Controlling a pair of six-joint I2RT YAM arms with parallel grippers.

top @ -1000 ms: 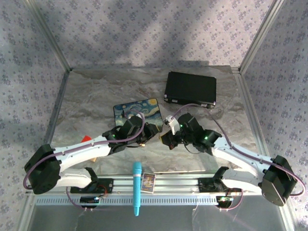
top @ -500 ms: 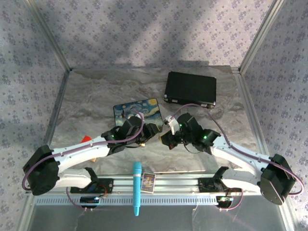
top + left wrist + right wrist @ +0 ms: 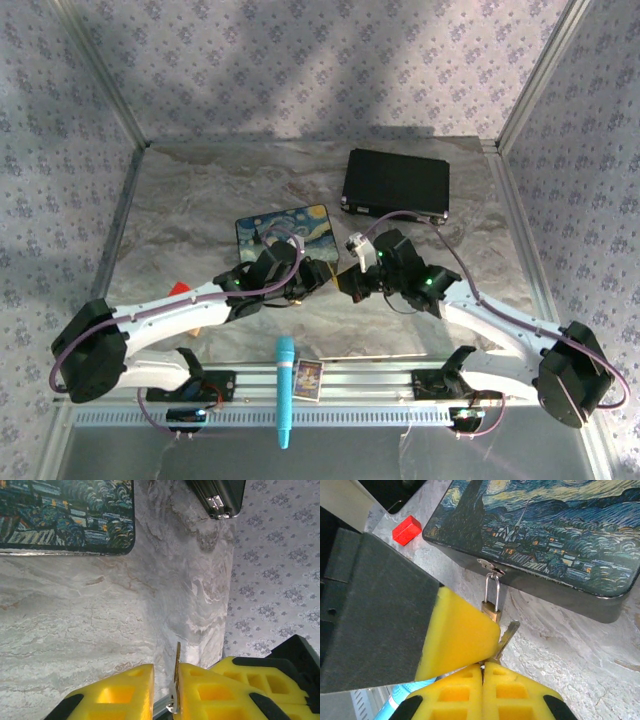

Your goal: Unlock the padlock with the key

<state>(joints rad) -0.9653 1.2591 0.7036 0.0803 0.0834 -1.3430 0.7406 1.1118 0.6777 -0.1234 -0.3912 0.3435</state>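
- Right gripper (image 3: 483, 665) pinched the key (image 3: 508, 632), its tip well clear of the padlock (image 3: 491, 612); left gripper (image 3: 166, 674) stood slightly parted around it.
- A handover or regrip of the key seemed to be in hand; next probably meant aligning the blade with the padlock's underside.

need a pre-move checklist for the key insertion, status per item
1. Small silvery metal key held by right gripper: ok, jaws shut on it, blade sticking out.
2. Tiny brass padlock in place: ok, hanging from the hasp of the Starry-Night-painted box.
3. Key in the keyhole: not ok, the blade tip is well clear of the padlock body.
4. Keyhole facing the key: cannot tell, the padlock's underside is hidden.
5. Left gripper bracing the padlock: not ok; jaws apart, the yellow pads are up by the key, away from the padlock body.
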